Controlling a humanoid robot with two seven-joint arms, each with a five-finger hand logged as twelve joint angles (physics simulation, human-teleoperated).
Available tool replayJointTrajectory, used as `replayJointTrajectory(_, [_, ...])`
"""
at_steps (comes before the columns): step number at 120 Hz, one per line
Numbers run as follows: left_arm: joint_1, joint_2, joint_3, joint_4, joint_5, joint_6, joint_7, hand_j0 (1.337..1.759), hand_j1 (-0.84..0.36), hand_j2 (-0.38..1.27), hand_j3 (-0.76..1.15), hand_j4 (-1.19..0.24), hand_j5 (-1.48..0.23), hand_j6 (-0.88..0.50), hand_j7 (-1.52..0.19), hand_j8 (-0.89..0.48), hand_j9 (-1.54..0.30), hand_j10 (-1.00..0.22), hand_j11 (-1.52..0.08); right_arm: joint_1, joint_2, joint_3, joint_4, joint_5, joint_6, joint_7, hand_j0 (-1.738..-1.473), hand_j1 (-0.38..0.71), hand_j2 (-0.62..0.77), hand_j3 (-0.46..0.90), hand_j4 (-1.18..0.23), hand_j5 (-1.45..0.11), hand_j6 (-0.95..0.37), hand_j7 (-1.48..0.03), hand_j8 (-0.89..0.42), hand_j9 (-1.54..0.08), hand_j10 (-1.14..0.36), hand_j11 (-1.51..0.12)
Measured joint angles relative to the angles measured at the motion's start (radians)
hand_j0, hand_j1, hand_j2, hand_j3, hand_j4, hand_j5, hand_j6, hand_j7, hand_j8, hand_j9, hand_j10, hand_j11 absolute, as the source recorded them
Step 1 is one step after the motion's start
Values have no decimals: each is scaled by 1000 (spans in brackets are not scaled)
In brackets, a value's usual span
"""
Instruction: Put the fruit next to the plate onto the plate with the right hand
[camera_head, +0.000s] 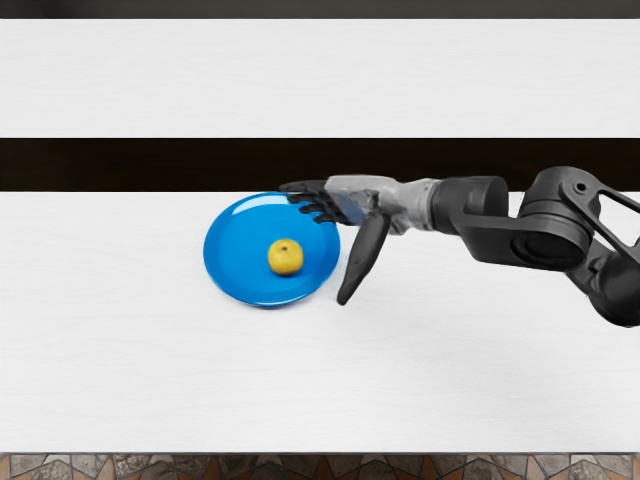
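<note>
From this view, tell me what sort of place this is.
Probably a simulated robot test bench: plain white table, one blue plate with a fruit on it, right hand open at its rim.

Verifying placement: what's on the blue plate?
One yellow fruit sits near the middle of the blue plate. The open right hand overlaps the plate's upper-right rim, hiding that bit.

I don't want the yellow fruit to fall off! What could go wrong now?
Two things, maybe. The right hand is open and sits over the blue plate, at its right rim, with one finger pointing down beside that rim. If the hand pulls away low, that finger might catch the rim and shove the plate. The fruit is round and loose, so a bump could roll it off onto the table.
</note>
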Motion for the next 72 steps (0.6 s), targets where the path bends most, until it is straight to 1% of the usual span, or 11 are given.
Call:
replayJointTrajectory(9, [1,0,0,0,0,0,0,1658,349,0,0,0,0,0,0,0,0,0,0,-36,-32,37,0,36,42,1,-1658,-347,1,0,-2,-2,-3,-2,-2,-2,-2,-2])
replayJointTrajectory(27, [3,0,0,0,0,0,1,1658,349,0,0,0,0,-1,0,-1,0,0,0,-79,-144,71,-3,131,115,45,-1658,-348,1,0,-1,-1,-2,-1,-1,-1,-1,-1])
replayJointTrajectory(39, [3,0,0,0,0,0,2,1658,349,0,0,0,0,-1,0,0,0,0,0,-90,-244,78,-18,211,184,95,-1658,-349,1,0,-1,-1,-1,-1,-1,-1,-1,-1])
replayJointTrajectory(45, [3,0,0,0,0,0,2,1658,349,0,0,0,0,-1,0,0,0,0,0,-92,-289,80,-30,244,210,113,-1658,-349,1,0,-1,-1,-1,-1,-1,-1,-1,-1])
replayJointTrajectory(59, [2,0,0,0,0,0,2,1658,349,0,0,0,0,-1,0,0,0,0,0,-95,-371,81,-57,298,239,135,-1658,-349,1,0,-1,0,-1,0,-1,0,0,0])
replayJointTrajectory(72, [2,0,1,0,0,0,3,1658,349,0,0,0,0,-1,0,0,0,0,0,-98,-405,81,-83,319,248,150,-1658,-349,1,0,-1,0,-1,0,-1,0,0,0])
